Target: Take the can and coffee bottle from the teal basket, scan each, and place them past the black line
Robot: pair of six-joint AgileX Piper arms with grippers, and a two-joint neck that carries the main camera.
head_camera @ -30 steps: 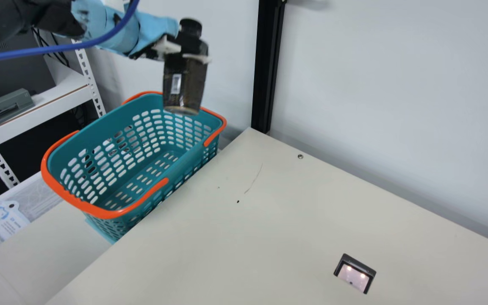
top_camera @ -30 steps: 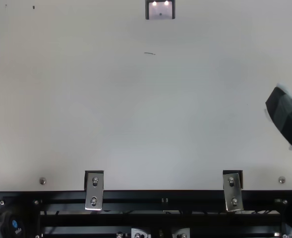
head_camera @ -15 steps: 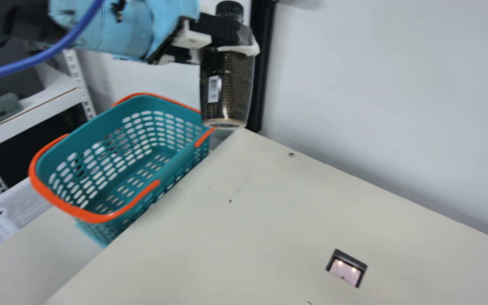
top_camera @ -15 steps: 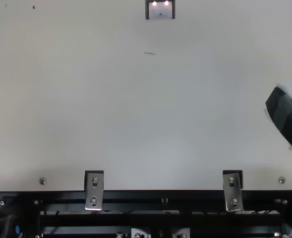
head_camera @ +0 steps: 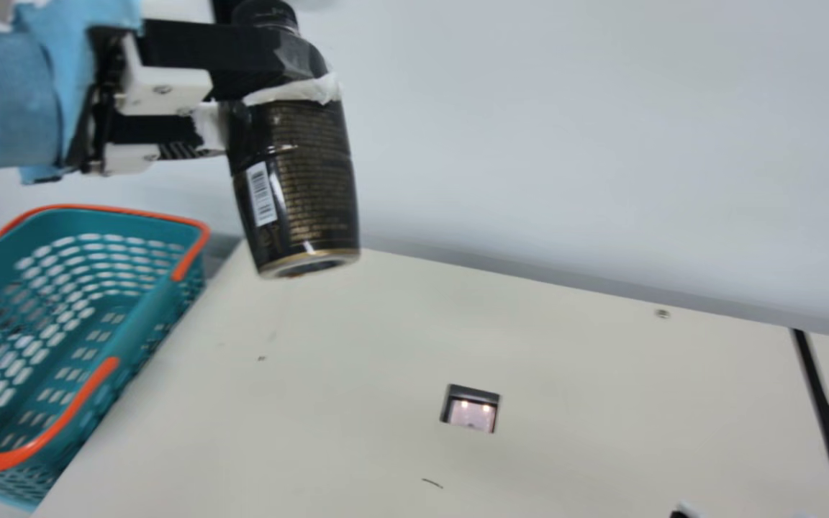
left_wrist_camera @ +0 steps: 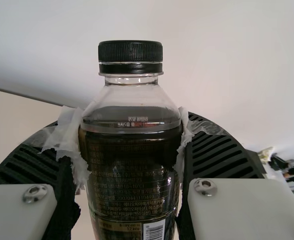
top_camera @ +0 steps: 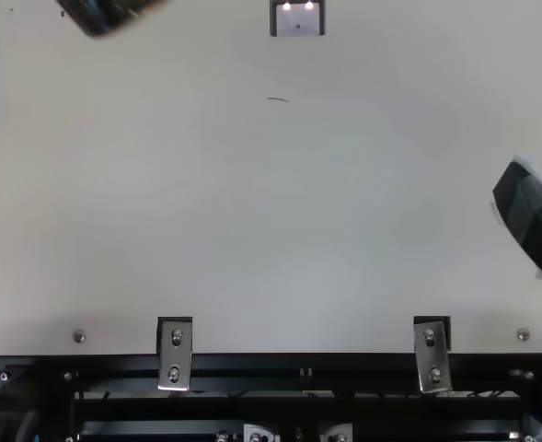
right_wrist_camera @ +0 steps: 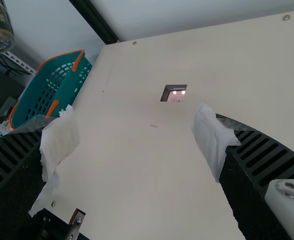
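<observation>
the coffee bottle is held aloft near the teal basket, tilted slightly, pinched by the left gripper. its barcode should be turned squarely towards the scanner window, without slippage; the left arm is held nearly level, the right gripper spread wide

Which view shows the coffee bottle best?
The left wrist view: the coffee bottle appears large, from cap to barcode. Main shows cap and base, middle partly covered; top and right wrist catch its lower end.
</observation>
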